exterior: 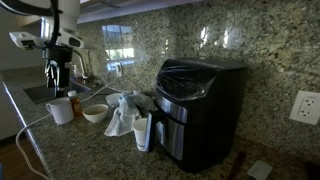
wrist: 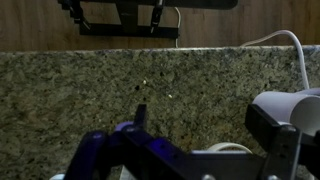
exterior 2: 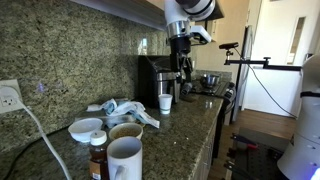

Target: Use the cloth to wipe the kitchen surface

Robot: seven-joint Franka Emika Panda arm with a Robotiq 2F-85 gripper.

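Observation:
The cloth, a crumpled white and pale blue rag, lies on the granite counter between a small bowl and a black appliance; it also shows in an exterior view. My gripper hangs above the counter's end, well away from the cloth and to one side of a white mug. It shows in an exterior view too. In the wrist view the gripper is open and empty, with bare granite between its fingers. The cloth is out of the wrist view.
A black appliance stands by the cloth, with a white cup in front of it. A white bowl, a second bowl, a brown bottle and the mug crowd that end. A wall outlet sits on the backsplash.

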